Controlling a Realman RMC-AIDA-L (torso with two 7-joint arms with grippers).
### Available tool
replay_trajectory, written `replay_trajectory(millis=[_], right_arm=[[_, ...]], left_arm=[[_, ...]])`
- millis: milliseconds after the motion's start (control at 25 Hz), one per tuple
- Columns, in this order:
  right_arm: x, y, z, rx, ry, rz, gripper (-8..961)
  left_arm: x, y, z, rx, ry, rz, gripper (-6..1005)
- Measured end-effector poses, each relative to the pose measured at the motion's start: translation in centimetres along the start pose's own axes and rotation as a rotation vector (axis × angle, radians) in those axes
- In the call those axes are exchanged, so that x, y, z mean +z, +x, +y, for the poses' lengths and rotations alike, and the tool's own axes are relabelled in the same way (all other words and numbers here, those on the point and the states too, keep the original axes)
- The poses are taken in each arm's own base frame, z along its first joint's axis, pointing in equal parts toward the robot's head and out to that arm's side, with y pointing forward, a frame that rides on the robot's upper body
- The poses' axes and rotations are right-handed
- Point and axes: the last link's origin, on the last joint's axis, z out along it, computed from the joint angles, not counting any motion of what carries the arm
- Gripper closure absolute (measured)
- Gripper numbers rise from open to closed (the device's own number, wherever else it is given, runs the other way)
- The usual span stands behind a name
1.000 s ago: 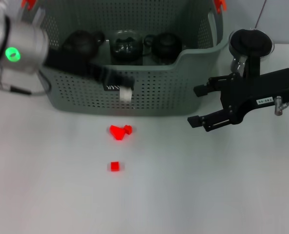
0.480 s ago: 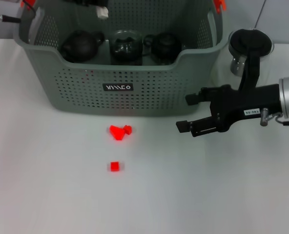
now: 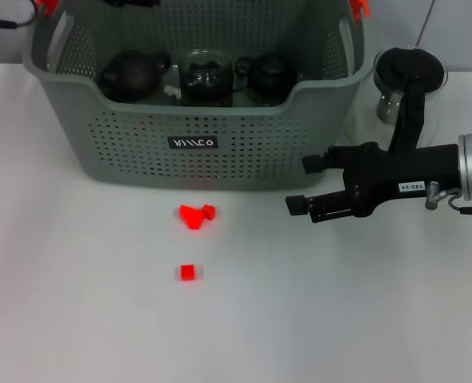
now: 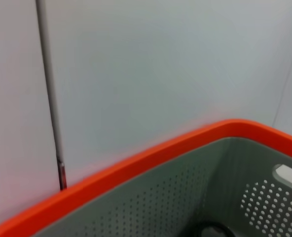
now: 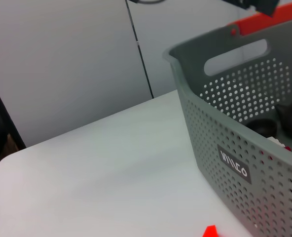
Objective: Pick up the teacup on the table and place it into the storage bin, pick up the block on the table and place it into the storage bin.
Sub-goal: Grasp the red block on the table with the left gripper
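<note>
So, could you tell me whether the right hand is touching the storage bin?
Apart. The head view shows the right hand open beside the bin, with its upper fingertip overlapping the bin's wall in the view.

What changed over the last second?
The left gripper carried a small white block up over the storage bin and released it inside. The right gripper, open, advanced leftward toward the red blocks. Red blocks and bin unmoved.
</note>
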Motion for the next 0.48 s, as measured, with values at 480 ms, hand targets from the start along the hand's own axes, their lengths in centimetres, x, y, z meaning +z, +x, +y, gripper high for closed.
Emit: replay_trajectory(millis=[480], right_arm=[[-0.8, 0.3, -0.6, 0.072, 0.039, -0.065, 28]], left_arm=[[-7.0, -4.8, 7.4, 0.422, -0.267, 0.012, 106]])
